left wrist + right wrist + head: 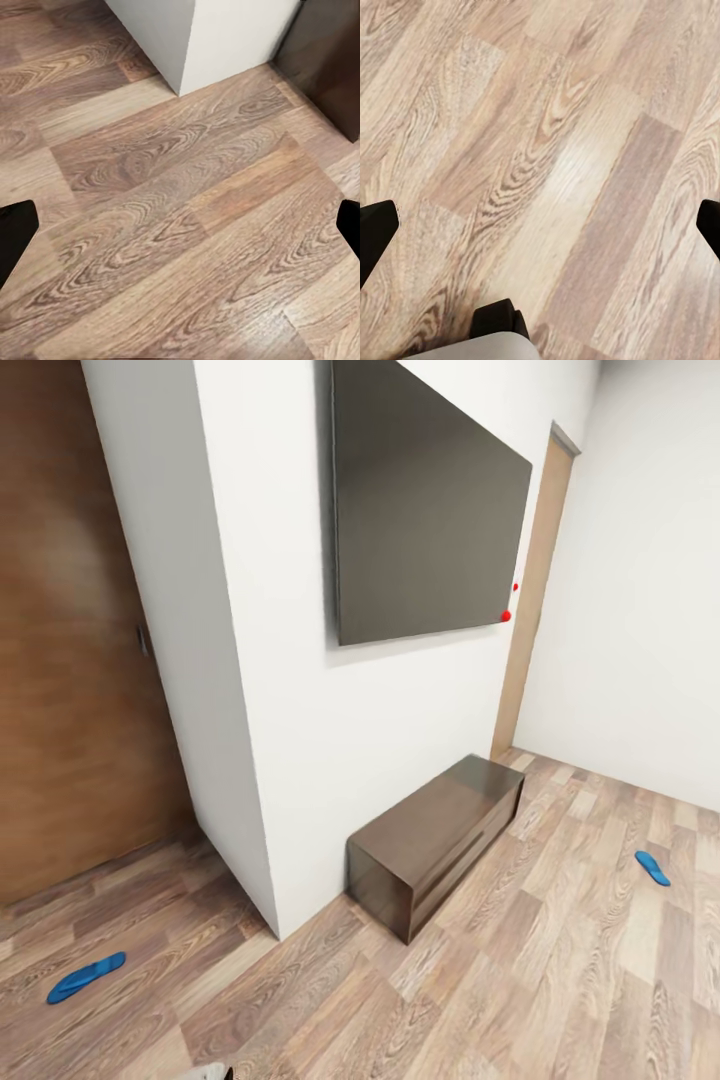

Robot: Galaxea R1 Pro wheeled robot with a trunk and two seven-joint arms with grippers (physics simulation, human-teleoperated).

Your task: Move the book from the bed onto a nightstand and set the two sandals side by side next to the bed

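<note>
Holding nothing, my left gripper [180,225] and right gripper [540,225] both gape wide, fingertips apart above bare plank floor [187,247].

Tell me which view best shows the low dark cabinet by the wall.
Head view: the low dark cabinet shows whole, standing on the wood floor against the white wall. The left wrist view catches a dark corner of it; the right wrist view looks at floor planks.
</note>
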